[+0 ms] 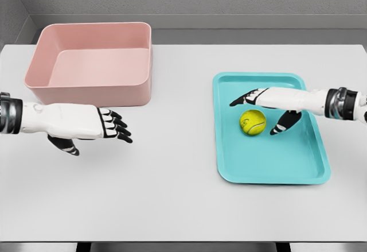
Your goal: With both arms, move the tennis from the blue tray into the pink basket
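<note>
- One ball [253, 121] sits in the blue tray [298, 169], not yet gripped.
- Right hand [274, 106] spreads open around it, fingers behind, thumb beside; a glancing touch could roll it away.
- Left hand [86, 123] hovers open, holding nothing, well apart from the tray.
- Pink basket [92, 85] sits farthest; a loose handover risks a drop.

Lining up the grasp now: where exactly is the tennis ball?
In the head view, the tennis ball sits on the blue tray at right, between the open right hand's thumb and fingers, not yet gripped.
</note>
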Robot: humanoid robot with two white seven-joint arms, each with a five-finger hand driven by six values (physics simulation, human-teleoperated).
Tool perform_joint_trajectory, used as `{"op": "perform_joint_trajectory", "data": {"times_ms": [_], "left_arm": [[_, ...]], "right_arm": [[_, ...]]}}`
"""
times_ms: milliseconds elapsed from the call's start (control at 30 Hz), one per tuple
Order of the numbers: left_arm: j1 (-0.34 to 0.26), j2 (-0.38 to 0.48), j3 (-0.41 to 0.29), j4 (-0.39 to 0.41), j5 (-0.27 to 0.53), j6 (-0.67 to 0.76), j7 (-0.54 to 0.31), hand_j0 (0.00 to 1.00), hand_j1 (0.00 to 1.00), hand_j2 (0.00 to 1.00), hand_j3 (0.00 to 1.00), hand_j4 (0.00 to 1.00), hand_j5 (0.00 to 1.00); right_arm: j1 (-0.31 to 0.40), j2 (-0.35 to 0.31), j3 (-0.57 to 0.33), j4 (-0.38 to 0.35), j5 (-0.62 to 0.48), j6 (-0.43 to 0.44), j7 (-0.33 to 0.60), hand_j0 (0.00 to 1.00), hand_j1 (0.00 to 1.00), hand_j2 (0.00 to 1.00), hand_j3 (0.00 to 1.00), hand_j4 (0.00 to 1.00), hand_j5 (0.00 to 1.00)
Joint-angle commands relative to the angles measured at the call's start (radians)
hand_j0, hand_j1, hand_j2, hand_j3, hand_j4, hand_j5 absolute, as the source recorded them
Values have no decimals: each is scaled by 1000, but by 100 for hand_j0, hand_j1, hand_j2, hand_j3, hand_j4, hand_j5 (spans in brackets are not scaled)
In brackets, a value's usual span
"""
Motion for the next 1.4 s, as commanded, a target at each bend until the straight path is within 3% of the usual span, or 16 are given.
{"op": "perform_joint_trajectory", "data": {"times_ms": [0, 167, 433, 700, 867, 1067, 1133, 1367], "left_arm": [[0, -6, -18, -1, 14, 2, 0, 100, 100, 100, 100, 100, 100], [2, -2, -48, 0, 109, 2, 0, 100, 100, 100, 100, 100, 100], [-2, -34, -82, 69, 62, 2, 0, 100, 100, 100, 100, 100, 100], [-46, -25, -82, 66, 47, 2, 0, 100, 100, 100, 100, 100, 100], [-46, -23, -82, 55, 57, 2, 0, 100, 100, 100, 100, 100, 100], [-46, 4, -77, 31, 60, 2, 0, 100, 100, 100, 100, 100, 100], [-48, 12, -70, -1, 99, 2, 0, 100, 100, 100, 100, 100, 100], [-57, 50, -65, -1, 102, 2, 0, 100, 100, 100, 100, 100, 100]], "right_arm": [[-2, 14, 17, 12, -2, 8, 0, 100, 100, 100, 100, 100, 100], [-6, 17, 33, 17, -2, 8, 0, 97, 97, 97, 97, 97, 97], [-6, 28, 40, 26, 9, 8, 0, 91, 91, 91, 91, 91, 91], [-8, 31, 48, 32, 12, 5, 0, 83, 83, 83, 83, 83, 83], [-8, 31, 60, 40, 12, 2, 0, 80, 80, 80, 80, 80, 80], [-6, 34, 62, 48, 13, -1, 0, 70, 70, 70, 70, 70, 70], [-8, 34, 62, 52, 30, -1, 0, 66, 66, 66, 66, 66, 66], [-14, 34, 62, 54, 33, -3, 0, 59, 59, 59, 59, 59, 59]]}}
